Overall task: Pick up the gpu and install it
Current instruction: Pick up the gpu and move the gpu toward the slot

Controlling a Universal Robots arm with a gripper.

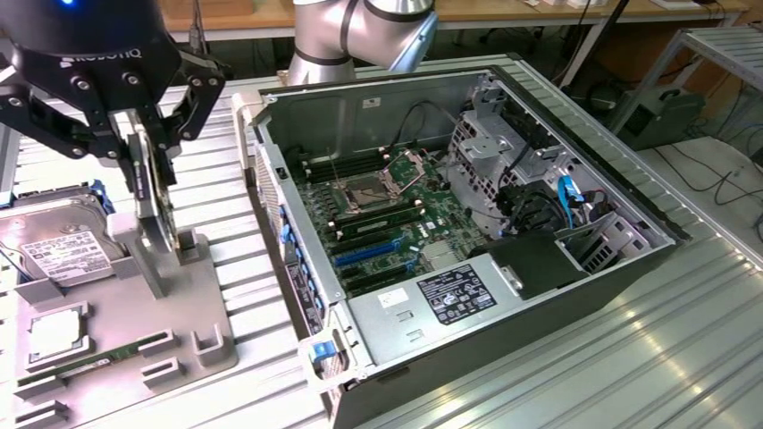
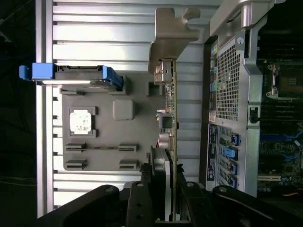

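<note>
My gripper (image 1: pixel 146 156) is shut on the gpu (image 1: pixel 152 214), a thin card held on edge with its long side level. Its silver end bracket (image 1: pixel 153 264) is at the far end, behind the fingers, and the card hangs over the grey fixture tray (image 1: pixel 191 313) at the exterior view's left. From the wrist, the card (image 2: pixel 172 113) runs away from my gripper (image 2: pixel 165 191) to the bracket (image 2: pixel 170 38), with the black cooler face between the fingers. The open computer case (image 1: pixel 357 116) lies to the exterior view's right of the card. Its green motherboard (image 1: pixel 399 223) and blue and black slots (image 1: pixel 364 255) face up.
On the fixture tray are a hard drive (image 1: pixel 60 246) in a blue frame (image 2: pixel 71 73), a processor chip (image 1: pixel 54 331) and a narrow memory stick (image 1: pixel 107 359). The case's rear panel (image 2: pixel 227 80) stands close beside the card. The arm's base (image 1: pixel 346 36) is behind the case, on the slatted metal table (image 1: pixel 620 357).
</note>
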